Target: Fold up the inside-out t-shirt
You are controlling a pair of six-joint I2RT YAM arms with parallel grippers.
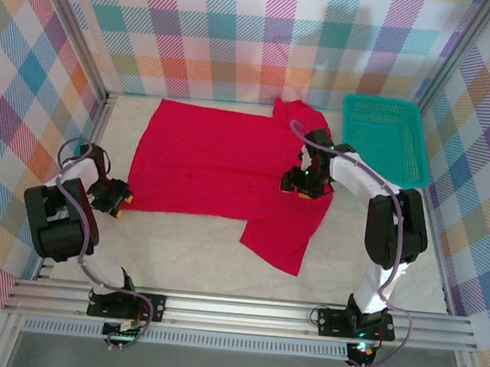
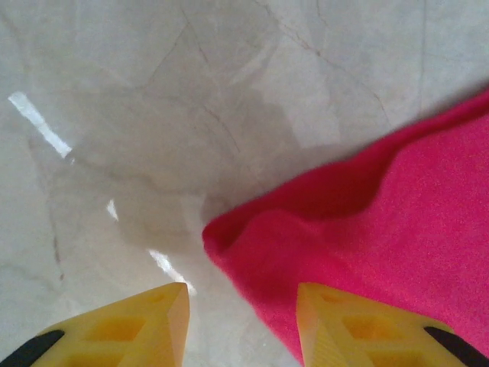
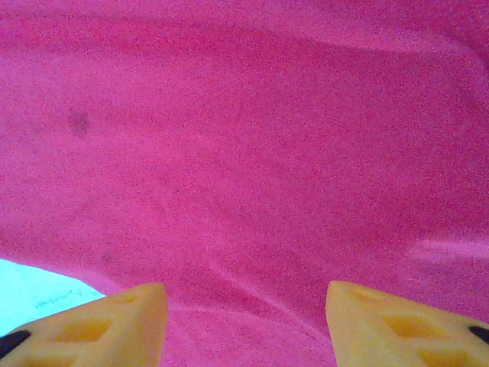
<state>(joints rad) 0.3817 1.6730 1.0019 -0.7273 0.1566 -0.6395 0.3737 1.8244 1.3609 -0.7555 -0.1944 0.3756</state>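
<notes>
The inside-out t-shirt (image 1: 213,159) is bright red and lies spread flat across the middle of the table, with one sleeve pointing toward the near edge. My left gripper (image 1: 120,199) sits at the shirt's near-left corner, low over the table. In the left wrist view that gripper (image 2: 243,321) is open, and the rounded corner of the t-shirt (image 2: 397,229) lies just ahead of the yellow fingers (image 2: 145,329), reaching under the right one. My right gripper (image 1: 301,185) hovers over the shirt's right part, open (image 3: 244,321), with smooth red t-shirt (image 3: 244,138) below and nothing between its fingers.
A teal plastic basket (image 1: 385,138) stands at the back right, just right of the shirt's far sleeve. The pale table (image 1: 187,247) is bare in front of the shirt and to its left (image 2: 153,115). Plaid walls enclose three sides; a metal rail runs along the near edge.
</notes>
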